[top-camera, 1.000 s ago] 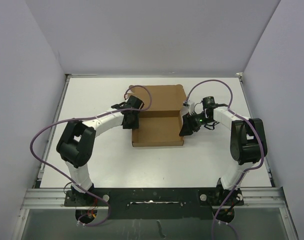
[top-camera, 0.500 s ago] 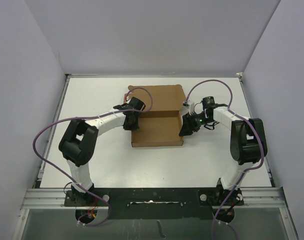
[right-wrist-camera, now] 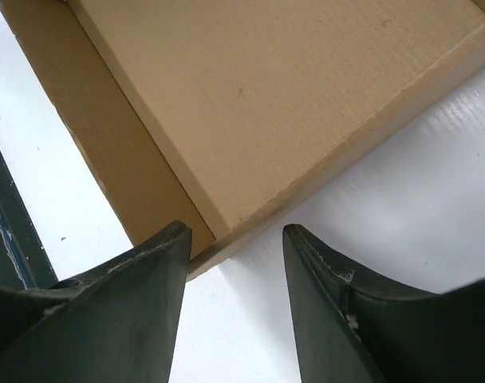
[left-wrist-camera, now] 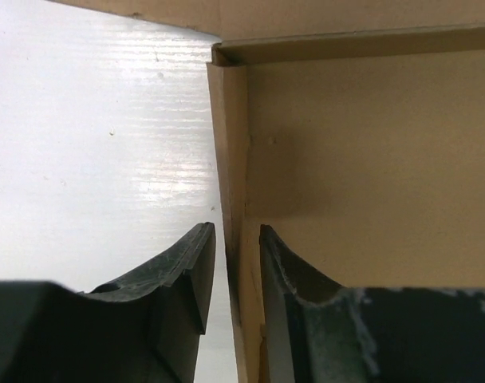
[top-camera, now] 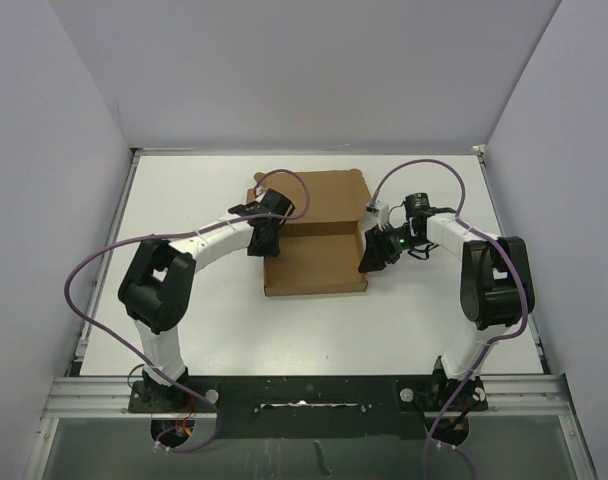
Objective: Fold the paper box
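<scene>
The paper box [top-camera: 314, 262] is brown cardboard and lies in the middle of the white table, with a flat panel stretching toward the back. My left gripper [top-camera: 260, 243] is at its left edge. In the left wrist view the upright side wall of the box [left-wrist-camera: 226, 159] runs between the fingers of the left gripper [left-wrist-camera: 236, 239]. The inner finger lies against the wall and a sliver of table shows at the outer one. My right gripper [top-camera: 370, 262] is at the box's right edge. In the right wrist view this gripper [right-wrist-camera: 236, 229] is open, with a corner of the box [right-wrist-camera: 266, 96] just above its fingertips.
White enclosure walls [top-camera: 44, 150] stand close on the left, right and back. Purple cables [top-camera: 84, 270] loop over both arms. A metal rail [top-camera: 304, 395] runs along the near edge. A dark strip [right-wrist-camera: 3, 239] borders the table in the right wrist view.
My left wrist has stayed in about the same place at the box's left edge. The right arm and the box have not visibly moved.
</scene>
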You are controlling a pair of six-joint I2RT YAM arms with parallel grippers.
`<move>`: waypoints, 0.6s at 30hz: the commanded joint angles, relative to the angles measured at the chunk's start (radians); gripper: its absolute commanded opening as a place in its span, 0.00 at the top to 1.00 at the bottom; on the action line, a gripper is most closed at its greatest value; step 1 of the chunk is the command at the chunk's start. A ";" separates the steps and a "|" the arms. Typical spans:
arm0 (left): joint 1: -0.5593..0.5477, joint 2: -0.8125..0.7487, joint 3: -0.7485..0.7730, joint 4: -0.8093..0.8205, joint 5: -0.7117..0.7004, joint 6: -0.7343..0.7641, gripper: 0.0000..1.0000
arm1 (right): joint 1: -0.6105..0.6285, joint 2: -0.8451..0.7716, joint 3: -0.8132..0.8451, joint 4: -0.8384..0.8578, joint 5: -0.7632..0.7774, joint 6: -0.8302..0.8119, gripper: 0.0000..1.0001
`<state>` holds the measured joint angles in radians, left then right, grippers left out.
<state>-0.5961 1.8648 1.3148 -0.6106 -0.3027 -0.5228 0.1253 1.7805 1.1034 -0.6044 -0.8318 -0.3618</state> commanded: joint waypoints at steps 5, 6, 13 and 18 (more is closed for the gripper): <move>-0.002 -0.055 0.046 -0.014 0.005 0.011 0.68 | -0.014 -0.017 0.031 -0.002 -0.036 -0.017 0.46; -0.002 -0.064 0.045 -0.015 0.007 0.012 0.68 | -0.016 -0.020 0.032 -0.004 -0.039 -0.019 0.45; -0.002 -0.252 -0.031 0.053 0.049 0.049 0.63 | -0.072 -0.075 0.038 -0.040 -0.074 -0.093 0.39; 0.014 -0.537 -0.230 0.277 0.173 0.109 0.36 | -0.173 -0.172 0.021 -0.053 -0.161 -0.163 0.37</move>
<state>-0.5957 1.5913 1.1900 -0.5377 -0.2329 -0.4706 0.0284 1.7363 1.1049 -0.6472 -0.8825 -0.4450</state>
